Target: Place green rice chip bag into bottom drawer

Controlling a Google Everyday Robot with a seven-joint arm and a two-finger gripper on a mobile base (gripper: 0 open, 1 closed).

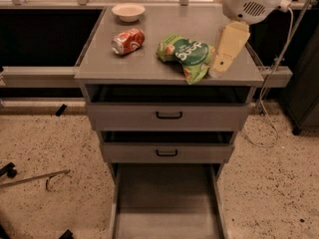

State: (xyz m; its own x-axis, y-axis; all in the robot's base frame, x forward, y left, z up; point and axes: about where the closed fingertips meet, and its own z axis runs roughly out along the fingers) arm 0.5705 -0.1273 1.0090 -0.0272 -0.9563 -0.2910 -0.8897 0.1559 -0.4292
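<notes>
The green rice chip bag (185,54) lies crumpled on the grey cabinet top (104,63), right of centre. The bottom drawer (167,200) is pulled out at the cabinet's foot, and its plain grey floor is bare. My gripper (219,67) hangs from the white arm housing (251,1) at the upper right. Its cream tip points down just at the bag's right edge, well above the cabinet top. It holds nothing that I can see.
A red-orange soda can (128,40) lies on its side left of the bag. A white bowl (128,11) stands at the back. Two upper drawers with black handles (168,115) (166,153) stand slightly open. A metal rod (35,177) lies on the floor at left, and a cable (269,118) hangs at right.
</notes>
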